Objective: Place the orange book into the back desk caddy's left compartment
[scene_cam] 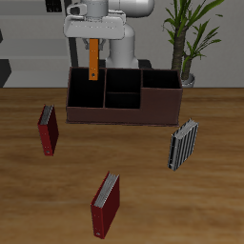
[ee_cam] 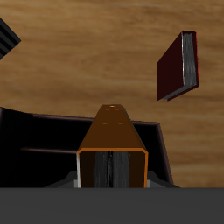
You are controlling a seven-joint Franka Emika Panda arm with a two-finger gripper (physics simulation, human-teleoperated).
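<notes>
The orange book (scene_cam: 93, 61) hangs upright from my gripper (scene_cam: 95, 44), which is shut on its upper end. The book's lower end reaches down to the mouth of the left compartment (scene_cam: 84, 95), the large low-walled end section of the back desk caddy (scene_cam: 122, 114), a long dark maroon-brown box. In the wrist view the orange book (ee_cam: 109, 144) points straight down, pale page edge showing, with its lower end seen against the table, past the caddy's rim. The fingers themselves are partly hidden by the book.
Two dark red books lie on the wooden table, one (scene_cam: 48, 129) beside the caddy, also in the wrist view (ee_cam: 178, 66), and one (scene_cam: 105, 203) near the front edge. A grey-and-black striped book (scene_cam: 183, 143) stands before the caddy's taller-walled end. A potted plant (scene_cam: 186, 38) stands behind.
</notes>
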